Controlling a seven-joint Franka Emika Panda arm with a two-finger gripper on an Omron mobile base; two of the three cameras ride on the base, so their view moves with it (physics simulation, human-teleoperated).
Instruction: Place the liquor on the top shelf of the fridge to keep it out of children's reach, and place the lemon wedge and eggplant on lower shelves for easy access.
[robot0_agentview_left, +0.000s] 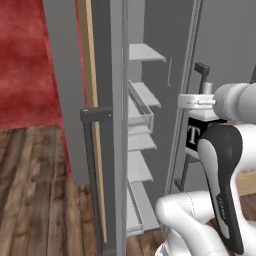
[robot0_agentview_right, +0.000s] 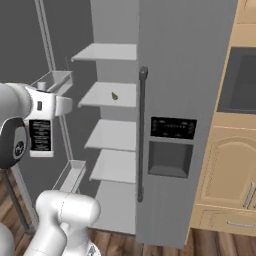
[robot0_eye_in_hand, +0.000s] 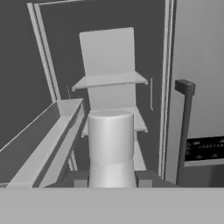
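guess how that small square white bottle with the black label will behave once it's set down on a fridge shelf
The small square-shouldered white liquor bottle hangs from the gripper by its neck; it looks rigid. Its flat base should probably sit steadily on the thin white top shelf, though being tall and narrow, a nudge might tip it.

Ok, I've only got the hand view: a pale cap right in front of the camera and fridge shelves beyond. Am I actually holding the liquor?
Observer: Yes. In the right base view the gripper is shut on the liquor, upright, black label showing.
Operator: Anything on the shelves yet?
Observer: The lemon wedge lies on the second shelf down.
Operator: And the top shelf?
Observer: The top shelf looks bare, and it sits higher than the bottle's cap.
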